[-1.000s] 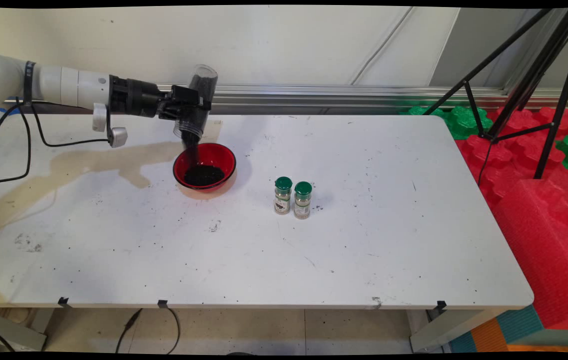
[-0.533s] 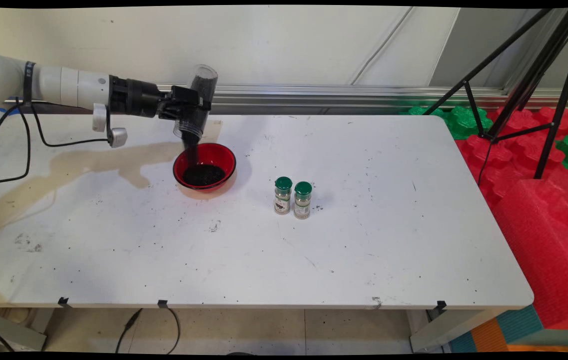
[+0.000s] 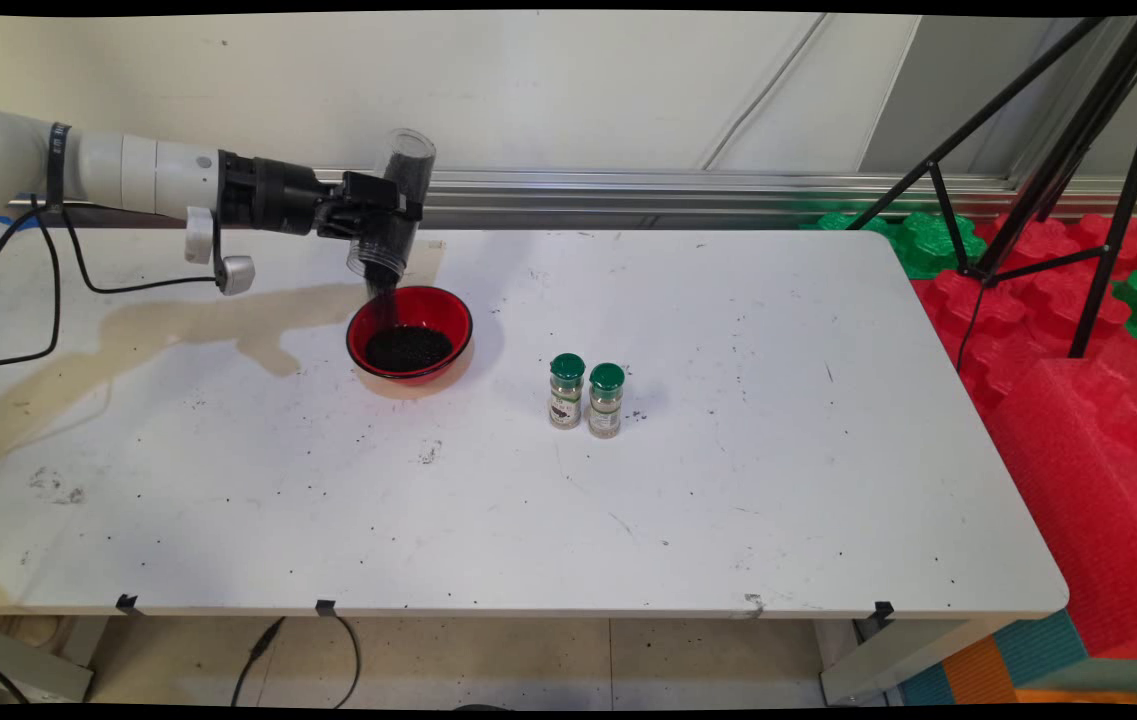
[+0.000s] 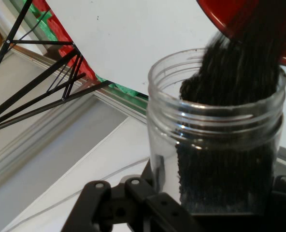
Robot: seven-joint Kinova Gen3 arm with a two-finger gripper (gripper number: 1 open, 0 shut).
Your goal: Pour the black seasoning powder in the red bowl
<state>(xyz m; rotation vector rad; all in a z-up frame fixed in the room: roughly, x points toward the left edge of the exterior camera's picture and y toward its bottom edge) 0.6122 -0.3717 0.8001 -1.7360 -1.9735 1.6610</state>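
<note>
My gripper (image 3: 383,215) is shut on a clear plastic jar (image 3: 396,200) that is tipped mouth-down above a red bowl (image 3: 410,334). Dark grains stream from the jar's mouth into the bowl, where a dark heap lies. In the hand view the clear jar (image 4: 215,130) fills the middle, with dark grains running out over its rim toward the red bowl (image 4: 239,14) at the top right. The gripper's black linkage clasps the jar's body from below.
Two small spice jars with green caps (image 3: 586,395) stand side by side right of the bowl. The arm's brownish shadow (image 3: 188,325) spreads over the table's left part. A black tripod (image 3: 1058,150) and red and green foam blocks (image 3: 1078,330) stand beyond the table's right edge.
The arm and jar have held their place. Grains have kept flowing, and the dark heap in the bowl has spread a little.
</note>
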